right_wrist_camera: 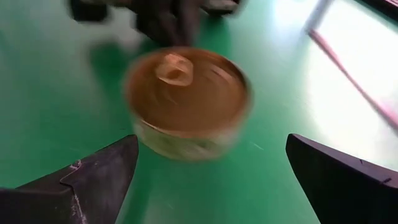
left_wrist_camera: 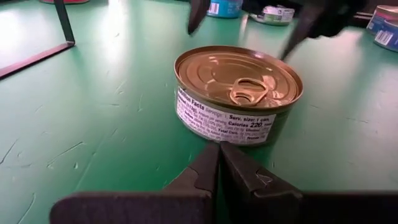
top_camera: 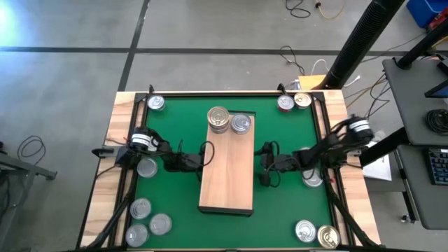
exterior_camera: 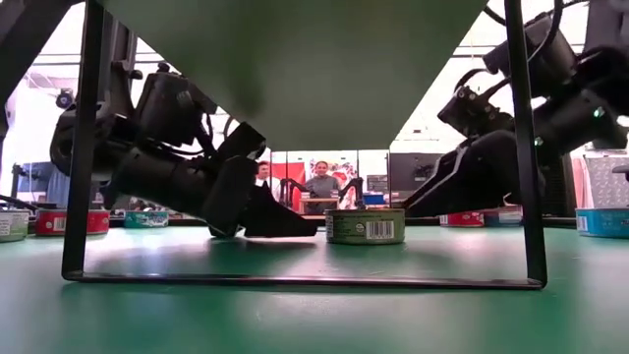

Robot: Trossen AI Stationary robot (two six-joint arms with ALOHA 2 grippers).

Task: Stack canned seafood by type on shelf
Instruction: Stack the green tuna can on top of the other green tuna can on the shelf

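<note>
Basically, a gold-topped can (left_wrist_camera: 238, 93) is sitting on the green mat under the shelf (top_camera: 227, 175), out of sight from above and showing level in the low view (exterior_camera: 365, 225), upright, pull tab up. Both arms are reaching in under the board from opposite sides.

Left gripper (left_wrist_camera: 219, 163) is sitting just beside the can's label side with its fingers pressed together, gripping nothing; whether the tips are touching the wall is hard to tell. Right gripper (right_wrist_camera: 211, 168) is coming at the same can (right_wrist_camera: 186, 102) from the other side with its fingers spread wide, can ahead of the gap, not yet between them.

Handling guess: stiff metal tin, short and squat, probably moderately heavy for its size, smooth wall and paper label likely a bit slippery. Not fragile. Best hold looks like across the diameter on the side wall, low enough to clear the lid rim; pull tab is no grip point. Spread looks wide enough to straddle it.

Shelf is holding a gold-topped stack (top_camera: 218, 118) and a silver-topped can (top_camera: 241, 124) side by side at its far end; rest of the board is bare. Loose silver cans (top_camera: 149, 217) are lying on the mat near the corners.
</note>
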